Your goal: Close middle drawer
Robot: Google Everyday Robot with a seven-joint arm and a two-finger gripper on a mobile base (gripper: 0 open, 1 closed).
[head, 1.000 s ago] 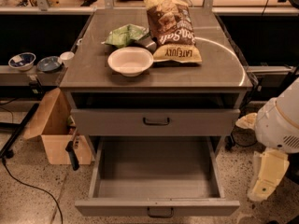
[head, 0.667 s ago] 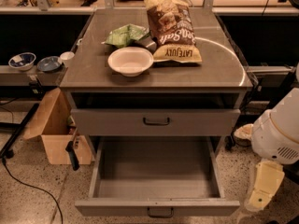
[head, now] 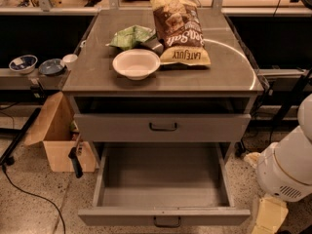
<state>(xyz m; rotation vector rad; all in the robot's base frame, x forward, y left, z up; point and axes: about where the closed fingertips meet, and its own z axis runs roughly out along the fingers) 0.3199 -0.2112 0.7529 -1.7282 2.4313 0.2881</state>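
The middle drawer (head: 163, 179) is a wide grey metal drawer pulled far out of the cabinet, its deep bare box empty. Its flat front (head: 122, 216) faces me at the bottom, with a small dark loop handle (head: 167, 222) at the centre. My gripper (head: 269, 216) is a cream-coloured piece at the lower right, below the white arm body (head: 287, 172). It hangs just right of the drawer's front right corner and is apart from it.
Above the open drawer is another grey drawer front (head: 117, 127) with a dark gap over it. On the cabinet top (head: 229, 67) are a white bowl (head: 136, 63), a chip bag (head: 179, 30) and a green bag (head: 130, 36). A cardboard box (head: 56, 135) stands on the floor at left.
The arm and gripper have moved down and slightly left, closer to the drawer's front right corner. The drawer has not moved.
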